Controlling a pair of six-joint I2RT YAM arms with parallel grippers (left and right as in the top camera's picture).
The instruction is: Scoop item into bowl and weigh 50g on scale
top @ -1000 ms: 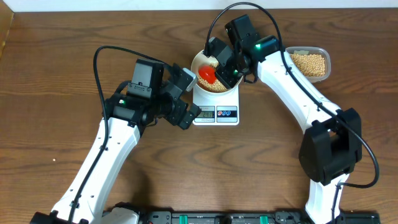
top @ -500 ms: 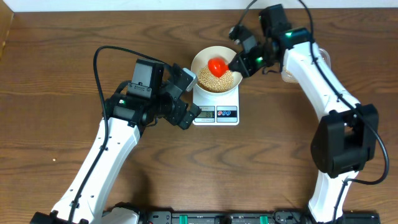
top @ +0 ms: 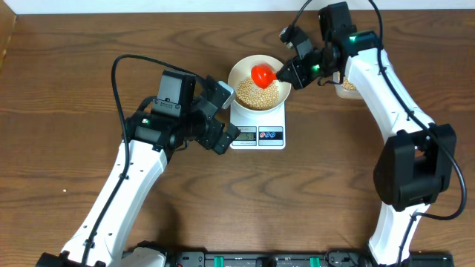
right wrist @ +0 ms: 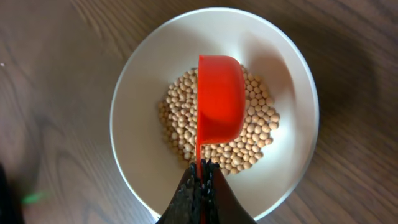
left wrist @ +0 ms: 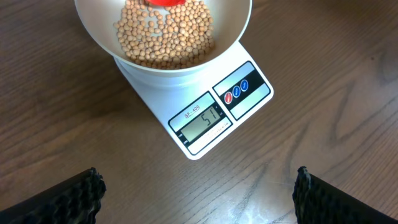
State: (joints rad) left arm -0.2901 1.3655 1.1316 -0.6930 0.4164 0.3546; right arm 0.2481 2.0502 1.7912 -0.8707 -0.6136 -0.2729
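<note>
Movement over the last second belongs to the right arm alone. A second ago its tool [top: 286,72] held the red scoop [top: 260,75] low over the beans. Now it has drawn back toward the far right rim of the bowl [top: 239,70], and the scoop sits higher. The tool is clamped tight on the scoop's thin handle. In the right wrist view the scoop is rolled on its side above the heap, and we cannot see into it.

We judge that a pour has just finished. In the left wrist view the display on the scale [left wrist: 205,121] appears to read 51, about a gram over the target. If that reading is right, the next step is more likely a small removal, or stopping, than another scoop.

The bowl stands squarely on the scale and holds a shallow heap of pale tan beans [left wrist: 168,31] that covers its floor. The clear tub [top: 346,90], in plain view a second ago, now shows only an edge under the right arm, with some pale tan beans visible inside.

The left tool [top: 225,115] has not moved. Its jaws are spread wide and empty, and it hovers above the table [top: 74,74] just left of the scale.
</note>
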